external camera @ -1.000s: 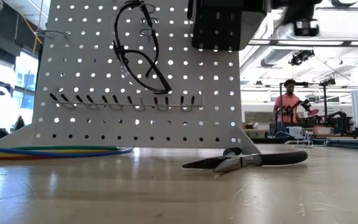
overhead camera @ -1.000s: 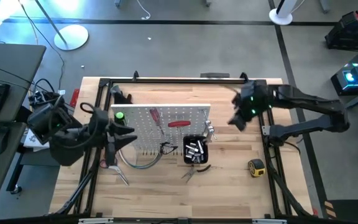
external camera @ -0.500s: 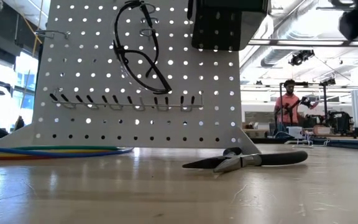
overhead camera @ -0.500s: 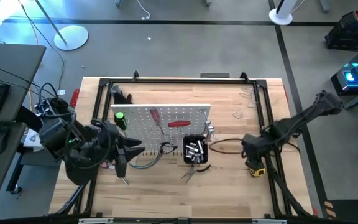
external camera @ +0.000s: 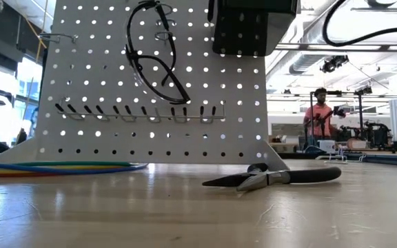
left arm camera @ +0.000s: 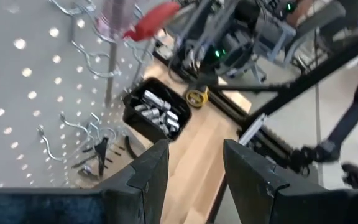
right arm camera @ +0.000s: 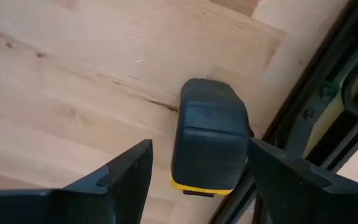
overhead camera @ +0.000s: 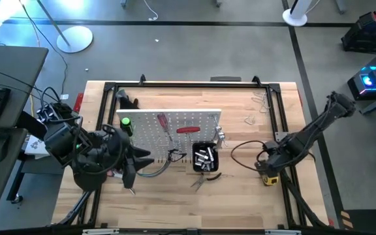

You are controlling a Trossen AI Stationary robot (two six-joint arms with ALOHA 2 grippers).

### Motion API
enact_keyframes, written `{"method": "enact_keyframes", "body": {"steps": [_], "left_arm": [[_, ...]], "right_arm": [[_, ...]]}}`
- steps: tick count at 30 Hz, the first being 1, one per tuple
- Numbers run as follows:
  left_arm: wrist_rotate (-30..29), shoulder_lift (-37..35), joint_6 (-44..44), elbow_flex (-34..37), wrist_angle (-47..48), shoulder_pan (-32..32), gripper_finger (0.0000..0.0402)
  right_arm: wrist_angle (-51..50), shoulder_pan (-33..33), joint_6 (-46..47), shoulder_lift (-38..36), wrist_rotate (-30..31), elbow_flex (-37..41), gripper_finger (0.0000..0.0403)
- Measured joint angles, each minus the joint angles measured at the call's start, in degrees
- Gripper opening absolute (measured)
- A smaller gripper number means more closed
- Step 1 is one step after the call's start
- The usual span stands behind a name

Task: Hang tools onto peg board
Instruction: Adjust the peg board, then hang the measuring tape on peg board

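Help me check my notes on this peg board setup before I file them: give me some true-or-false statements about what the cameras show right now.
1. The right gripper is open, with the yellow tape measure between its fingers. True.
2. The black-handled pliers hang on the peg board. False: they lie on the table.
3. The left gripper holds a screwdriver. False: nothing shows between its fingers.
4. The black bin holds silver pieces. True.
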State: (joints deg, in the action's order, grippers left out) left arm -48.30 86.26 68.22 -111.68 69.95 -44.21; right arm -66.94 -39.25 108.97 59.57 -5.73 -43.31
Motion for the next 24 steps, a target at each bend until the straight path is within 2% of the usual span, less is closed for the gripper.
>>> {"method": "enact_keyframes", "body": {"steps": [8,11,20,24], "left_arm": [[7.1,0.0,-7.3,0.0,0.0,0.0,0.0145],[7.8,0.0,-9.2,0.0,0.1,0.0,0.0145],[7.3,0.0,-7.8,0.0,0.0,0.0,0.0145],[7.3,0.0,-6.3,0.0,0.0,0.0,0.0145]], "right_arm": [[0.9,-5.5,17.2,0.4,-0.9,0.0,0.0255],[0.7,-7.8,22.1,0.7,-0.2,0.0,0.0255],[1.3,-8.7,21.0,5.0,1.9,0.0,0.0255],[-0.2,-8.9,20.7,7.6,-0.3,0.0,0.0255]]}}
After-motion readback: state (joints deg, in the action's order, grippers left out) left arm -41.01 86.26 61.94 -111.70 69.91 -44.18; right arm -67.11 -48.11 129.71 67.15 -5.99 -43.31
